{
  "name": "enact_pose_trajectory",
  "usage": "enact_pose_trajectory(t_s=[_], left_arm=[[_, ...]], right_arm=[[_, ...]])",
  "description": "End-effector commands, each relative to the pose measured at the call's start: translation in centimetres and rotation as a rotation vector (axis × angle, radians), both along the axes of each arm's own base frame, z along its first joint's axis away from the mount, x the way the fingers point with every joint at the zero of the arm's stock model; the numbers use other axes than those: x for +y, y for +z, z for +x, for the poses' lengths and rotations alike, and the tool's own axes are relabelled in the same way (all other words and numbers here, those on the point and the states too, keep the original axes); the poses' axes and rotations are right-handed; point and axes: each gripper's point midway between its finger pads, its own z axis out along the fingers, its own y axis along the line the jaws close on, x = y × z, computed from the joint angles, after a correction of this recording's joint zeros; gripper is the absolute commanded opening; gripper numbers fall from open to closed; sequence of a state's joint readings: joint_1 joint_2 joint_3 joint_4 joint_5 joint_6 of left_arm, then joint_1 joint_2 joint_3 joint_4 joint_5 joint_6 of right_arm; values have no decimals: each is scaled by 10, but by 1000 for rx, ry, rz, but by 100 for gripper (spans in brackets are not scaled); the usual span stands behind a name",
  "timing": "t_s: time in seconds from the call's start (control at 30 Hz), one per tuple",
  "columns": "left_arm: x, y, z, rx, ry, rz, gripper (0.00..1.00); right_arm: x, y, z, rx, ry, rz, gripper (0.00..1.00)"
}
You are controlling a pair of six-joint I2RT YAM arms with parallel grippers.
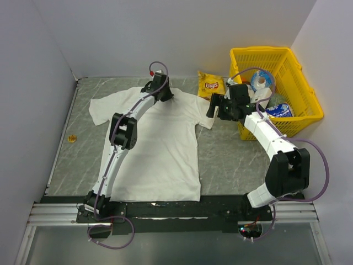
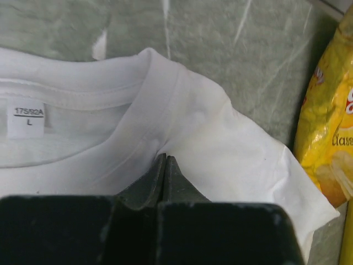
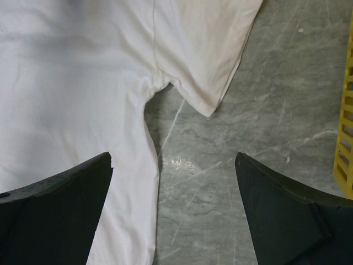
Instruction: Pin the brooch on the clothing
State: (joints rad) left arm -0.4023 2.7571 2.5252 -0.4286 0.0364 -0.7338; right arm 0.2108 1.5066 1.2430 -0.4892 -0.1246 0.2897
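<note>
The white T-shirt (image 1: 162,149) lies flat on the table, neck toward the back. The tiny golden-brown brooch (image 1: 71,138) lies on the bare table, left of the shirt's left sleeve and far from both grippers. My left gripper (image 1: 165,95) is shut, its tips (image 2: 165,158) resting on the shirt (image 2: 231,149) just beside the collar's right end; no cloth shows between the jaws. My right gripper (image 1: 212,106) is open and empty, hovering (image 3: 174,157) over the bare table by the shirt's (image 3: 71,99) right armpit and sleeve. The brooch is out of both wrist views.
A yellow crisp bag (image 1: 211,85) lies behind the right sleeve, also at the right of the left wrist view (image 2: 325,138). A yellow basket (image 1: 259,52) holding several items stands at the back right, its edge in the right wrist view (image 3: 346,138). White walls enclose the table.
</note>
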Motion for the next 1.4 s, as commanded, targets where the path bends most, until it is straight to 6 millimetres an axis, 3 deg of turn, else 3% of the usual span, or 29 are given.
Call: enact_pose_trajectory(t_s=[0.0,0.2,0.23,0.27,0.3,0.33,0.4,0.43,0.5,0.53,0.57,0.6,0.63,0.67,0.7,0.73,0.77,0.8,0.83,0.9,0.97,1.0,1.03,1.07,1.1,1.13,1.2,1.23,1.37], left_arm=[[-1,16,18,-54,22,-70,1],[-13,31,21,-99,-47,-155,1],[-18,60,25,-168,-69,-190,1],[-20,59,21,-167,-83,-197,1],[-23,72,20,-193,-101,-210,1],[-25,107,17,-248,-118,-227,3],[-25,127,12,-299,-135,-224,9],[-21,166,7,-366,-144,-224,11],[-13,181,-1,-395,-143,-202,20],[-4,222,-9,-466,-139,-183,23],[6,215,-14,-451,-127,-150,28],[14,224,-20,-464,-116,-126,40],[27,261,-33,-524,-103,-104,47],[45,242,-38,-485,-63,-57,53],[59,274,-52,-529,-40,-55,63],[78,273,-56,-517,-6,-33,69],[95,253,-64,-468,29,1,73],[109,268,-78,-471,48,7,79],[131,249,-85,-423,77,44,81],[165,248,-105,-375,145,107,88],[208,224,-122,-295,260,193,93],[224,234,-134,-300,314,208,95],[245,211,-149,-224,366,252,99],[258,207,-158,-207,406,272,96],[275,216,-171,-216,472,285,96],[292,199,-185,-166,514,310,96],[305,205,-201,-174,553,298,96],[318,194,-210,-147,578,304,96],[343,186,-229,-99,646,330,96]], right_arm=[[0,16,12,-41,11,6,100],[3,14,10,-32,30,13,100],[3,14,10,-32,29,20,100],[4,15,9,-32,35,24,100],[7,17,7,-35,48,31,100],[8,19,7,-38,48,38,100],[9,25,5,-56,59,51,100],[11,28,3,-61,67,59,100],[13,35,0,-79,78,68,100],[16,39,-1,-88,95,83,100],[16,41,-3,-93,98,87,100],[18,45,-5,-103,105,96,100],[21,47,-7,-108,117,103,100],[23,51,-9,-116,125,108,100],[25,52,-10,-117,132,106,100],[30,51,-13,-113,146,105,100],[32,52,-13,-117,150,101,100],[36,53,-15,-118,161,99,100],[43,52,-17,-115,179,97,100],[51,51,-19,-109,199,89,100],[65,50,-22,-108,229,80,100],[70,49,-23,-106,241,76,100],[75,48,-25,-107,254,74,100],[85,46,-26,-102,275,76,100],[91,44,-28,-94,291,77,100],[96,42,-29,-91,303,78,100],[109,39,-33,-74,338,88,100],[112,37,-33,-71,348,87,100],[124,35,-37,-63,381,101,100]])
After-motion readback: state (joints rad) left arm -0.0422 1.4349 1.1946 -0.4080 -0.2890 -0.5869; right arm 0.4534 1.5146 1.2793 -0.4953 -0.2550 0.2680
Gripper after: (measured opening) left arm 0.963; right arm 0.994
